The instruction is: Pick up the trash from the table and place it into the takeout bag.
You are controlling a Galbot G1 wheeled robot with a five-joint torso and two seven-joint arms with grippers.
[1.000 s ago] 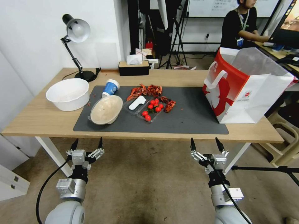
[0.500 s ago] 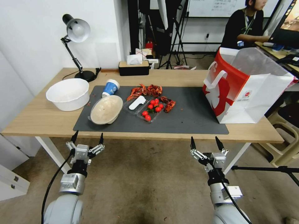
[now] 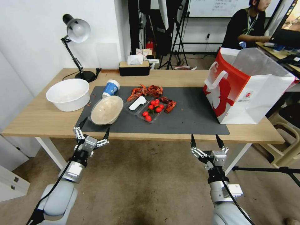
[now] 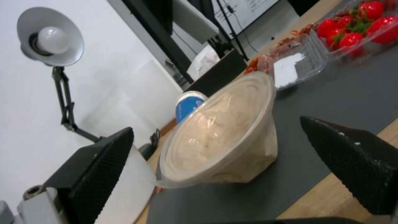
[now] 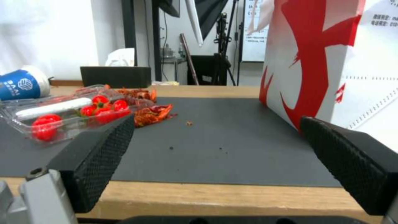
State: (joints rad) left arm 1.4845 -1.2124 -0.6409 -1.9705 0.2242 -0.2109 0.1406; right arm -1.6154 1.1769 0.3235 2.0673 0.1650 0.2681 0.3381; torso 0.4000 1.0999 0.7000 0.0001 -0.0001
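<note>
1. The left tool [image 3: 93, 127] sits at the near edge of the table [image 3: 40, 118], released, its two black fingers spread wide with nothing between them. One fingertip [image 3: 83, 121] overlaps the near left corner of the dark grey mat [image 3: 193, 118].
2. The right tool [image 3: 204, 140] is held at the table's front edge, in front of the mat's right half; it too is released and empty, fingers wide apart.
3. Just beyond the left tool, the beige lidded bowl [image 3: 107, 110] stands upright on the mat, its clear lid facing up; in the left wrist view the bowl [image 4: 224, 130] sits framed between the spread fingers.
4. To the bowl's right, a clear tray with a white piece [image 3: 137, 103] touches a clear tray of red tomatoes [image 3: 152, 110].
5. Farther back, the blue-and-white paper cup [image 3: 111, 88] lies on its side at the mat's far left corner, and red crayfish shells [image 3: 146, 91] are scattered behind and beside the trays.
6. The large white basin [image 3: 68, 94] stands on bare wood left of the mat.
7. The takeout bag [image 3: 247, 87] stands upright and open at the table's right end, well apart from the trash.
8. A desk lamp [image 3: 76, 47] and a black tissue box [image 3: 134, 68] stand along the far edge.
</note>
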